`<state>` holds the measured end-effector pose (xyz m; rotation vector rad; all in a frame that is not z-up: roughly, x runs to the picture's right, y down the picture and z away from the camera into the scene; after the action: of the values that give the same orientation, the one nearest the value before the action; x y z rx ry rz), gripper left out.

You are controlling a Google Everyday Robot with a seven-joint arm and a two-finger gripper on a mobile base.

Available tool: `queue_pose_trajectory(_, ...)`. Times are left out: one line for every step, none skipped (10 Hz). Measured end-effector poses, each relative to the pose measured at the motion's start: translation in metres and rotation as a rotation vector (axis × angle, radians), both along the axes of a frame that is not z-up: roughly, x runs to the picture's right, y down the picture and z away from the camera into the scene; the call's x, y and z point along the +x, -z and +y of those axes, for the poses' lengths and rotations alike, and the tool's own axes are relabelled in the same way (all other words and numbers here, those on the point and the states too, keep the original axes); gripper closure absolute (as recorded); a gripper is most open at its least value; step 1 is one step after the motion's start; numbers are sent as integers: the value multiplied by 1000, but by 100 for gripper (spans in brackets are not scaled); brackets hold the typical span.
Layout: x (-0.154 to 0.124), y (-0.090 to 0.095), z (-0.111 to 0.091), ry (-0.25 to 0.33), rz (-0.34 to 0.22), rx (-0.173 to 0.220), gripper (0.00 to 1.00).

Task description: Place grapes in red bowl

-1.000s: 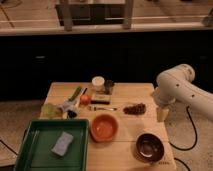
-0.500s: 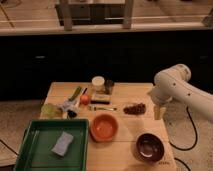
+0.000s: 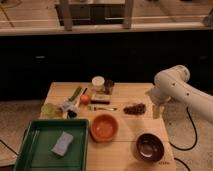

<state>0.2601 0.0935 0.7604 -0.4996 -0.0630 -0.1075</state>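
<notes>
The grapes [image 3: 135, 108], a small dark reddish-brown bunch, lie on the wooden table [image 3: 125, 91] right of centre. The red bowl [image 3: 104, 127] is bright orange-red and plain inside. It stands in front of and to the left of the grapes, near the table's middle. My gripper [image 3: 156, 110] hangs down from the white arm [image 3: 172, 86] at the table's right edge, just right of the grapes and well above them. Nothing shows in its hold.
A maroon-brown bowl [image 3: 150, 147] stands at the front right. A green tray [image 3: 35, 156] with a blue sponge [image 3: 62, 143] is at the front left. An orange fruit [image 3: 85, 99], a jar [image 3: 98, 84], a utensil [image 3: 102, 107] and green items [image 3: 50, 109] lie at the back left.
The arm and gripper have moved a little to the left, closer to the grapes. The grapes and both bowls have not moved.
</notes>
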Motion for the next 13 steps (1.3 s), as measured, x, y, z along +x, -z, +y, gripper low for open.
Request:
queue_pose_trajectory(-1, -4, 0, -1, -7, 2, 20)
queue_pose_trajectory(-4, -8, -2, -2, -17, 5, 20)
queue_pose_trajectory(-4, -11, -1, -4, -22, 6, 20)
queue_pose_trajectory(-5, -14, -2, -6, -28, 7, 20)
queue_pose_trajectory(-5, -18, -1, -10, -37, 8, 20)
queue_pose_trajectory(-6, -21, -1, -14, -41, 9, 20)
queue_pose_trajectory(-6, -26, -1, -19, -47, 8, 20)
queue_pose_trajectory(-8, -32, -1, -23, -56, 8, 20)
queue_pose_trajectory(-8, -35, 0, -25, -60, 6, 20)
queue_pose_trajectory(-9, -39, 1, -31, -66, 4, 20)
queue_pose_trajectory(-8, -43, 3, -40, -70, 2, 20)
queue_pose_trajectory(-8, -46, 4, -44, -73, 0, 20)
queue_pose_trajectory(-8, -51, 6, -54, -75, -3, 20)
